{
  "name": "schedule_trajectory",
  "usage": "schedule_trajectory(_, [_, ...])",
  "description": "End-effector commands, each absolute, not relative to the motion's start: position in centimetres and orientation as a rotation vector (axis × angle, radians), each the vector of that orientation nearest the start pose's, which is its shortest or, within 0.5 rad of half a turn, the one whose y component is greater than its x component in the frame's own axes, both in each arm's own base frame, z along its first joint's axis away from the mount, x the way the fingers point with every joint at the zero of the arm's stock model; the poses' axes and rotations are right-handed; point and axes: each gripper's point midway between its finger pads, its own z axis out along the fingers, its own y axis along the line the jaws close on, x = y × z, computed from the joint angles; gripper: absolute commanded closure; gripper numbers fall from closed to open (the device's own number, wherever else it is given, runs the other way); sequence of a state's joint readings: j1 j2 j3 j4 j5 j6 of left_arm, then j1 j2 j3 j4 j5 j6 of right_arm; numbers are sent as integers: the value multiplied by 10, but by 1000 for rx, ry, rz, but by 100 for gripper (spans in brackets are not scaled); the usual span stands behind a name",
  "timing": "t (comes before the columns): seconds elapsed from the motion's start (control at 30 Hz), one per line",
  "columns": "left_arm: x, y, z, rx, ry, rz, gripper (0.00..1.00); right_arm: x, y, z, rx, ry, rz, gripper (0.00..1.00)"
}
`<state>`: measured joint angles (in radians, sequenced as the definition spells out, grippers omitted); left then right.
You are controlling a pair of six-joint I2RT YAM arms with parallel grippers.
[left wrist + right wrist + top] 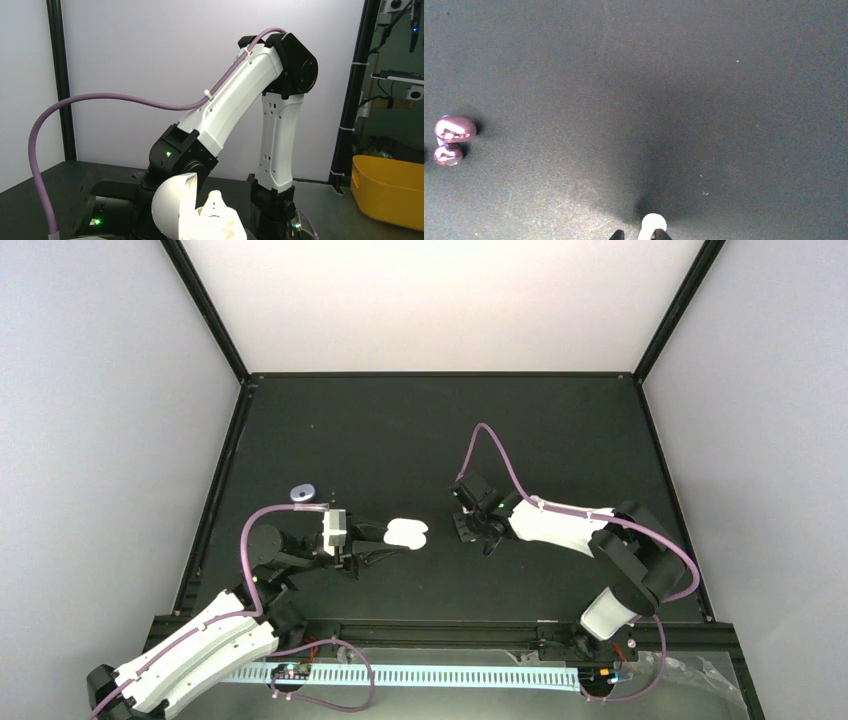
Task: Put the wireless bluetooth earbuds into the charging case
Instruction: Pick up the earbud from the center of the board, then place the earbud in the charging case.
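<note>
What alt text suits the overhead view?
Two arms meet over a black table: the left end effector holds an open white charging case, while the right end effector points down beside it. A small lavender object lies beyond the left arm.

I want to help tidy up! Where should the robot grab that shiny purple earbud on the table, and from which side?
Probably the bigger, longer lobe of the purple earbud, coming straight down from above. It lies flat on the table, so it can be squeezed across that lobe's narrow sides. The neck joining its two lobes looks too thin to pinch.
</note>
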<state>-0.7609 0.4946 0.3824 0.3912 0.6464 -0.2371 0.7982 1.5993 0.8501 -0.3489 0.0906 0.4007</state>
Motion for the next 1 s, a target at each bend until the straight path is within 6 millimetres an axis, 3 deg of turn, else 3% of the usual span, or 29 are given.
schedule_trajectory(0.0, [100, -238, 343, 917, 1091, -1225, 98, 261, 238, 38, -498, 2631, 210, 86])
schedule_trajectory(0.27, [100, -238, 343, 915, 1089, -1223, 98, 262, 234, 43, -500, 2619, 187, 99])
schedule_trajectory(0.4, [100, -238, 343, 915, 1090, -1224, 98, 264, 229, 48, -486, 2606, 163, 99])
schedule_trajectory(0.53, [99, -238, 343, 916, 1091, -1221, 98, 264, 230, 73, -492, 2556, 197, 99])
schedule_trajectory(0.7, [98, -236, 343, 920, 1088, -1211, 98, 246, 238, 166, -595, 2352, 427, 99])
schedule_trajectory(0.97, [95, -236, 351, 918, 1051, -1221, 98, 155, 231, 333, -987, 1871, 771, 99])
